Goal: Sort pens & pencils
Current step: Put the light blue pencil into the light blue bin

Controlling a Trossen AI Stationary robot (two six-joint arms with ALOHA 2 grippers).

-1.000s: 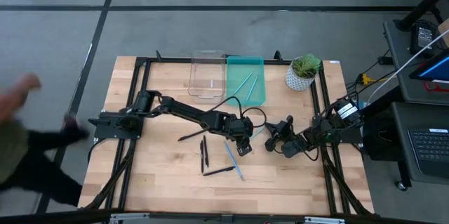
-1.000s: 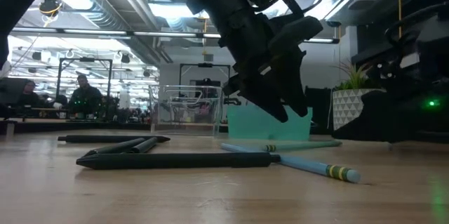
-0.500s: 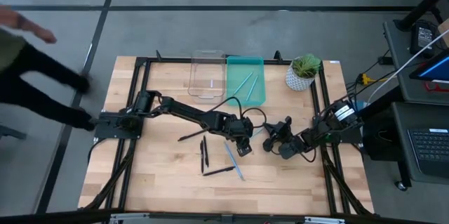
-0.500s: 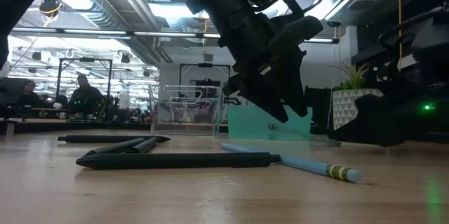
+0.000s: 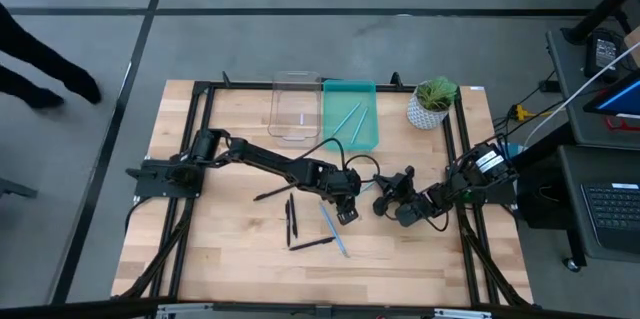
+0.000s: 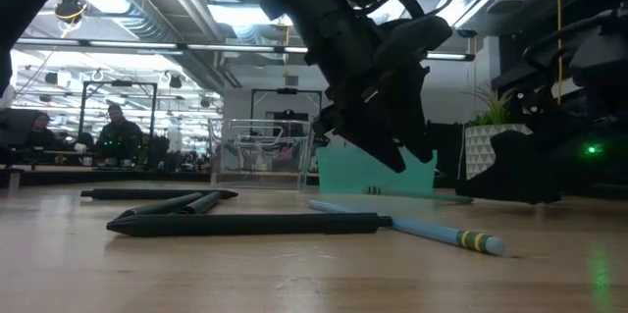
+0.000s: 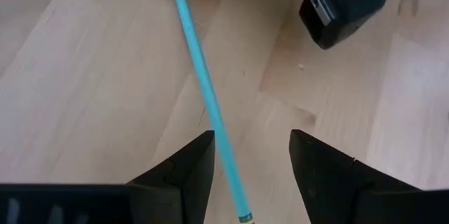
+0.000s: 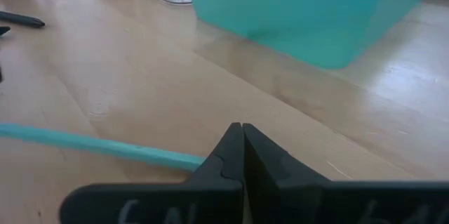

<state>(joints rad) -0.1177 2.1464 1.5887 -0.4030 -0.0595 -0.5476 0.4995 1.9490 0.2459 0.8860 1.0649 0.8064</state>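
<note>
Two arms sit low over the bench [image 5: 220, 259]. Left gripper [image 5: 345, 209] is near bench centre, fingers [image 7: 184, 171] spread apart, straddling a teal pencil [image 7: 208, 97] that lies flat on the wood between them, not touching either finger. Same pencil in the high view [image 5: 334, 229], in the gap between the two grippers; low view shows its ferrule end [image 6: 471, 241]. Right gripper [image 5: 385, 197] is just right of the left one, fingers pressed together on the end of the same teal pencil [image 8: 98, 145], which runs out sideways from the fingertips, close to the bench surface. Black pens [image 5: 291, 217] lie left of the pencil, one more [image 5: 312, 243] in front, another [image 5: 272, 193] angled under the left arm. Teal bin [image 5: 350, 119] at the back edge holds a few teal pencils [image 5: 347, 117]; clear bin [image 5: 294, 109] touches it on the left. Potted plant [image 5: 432, 101] stands at the back right. Person's legs [image 5: 40, 69] on the floor, well left of the bench.
</note>
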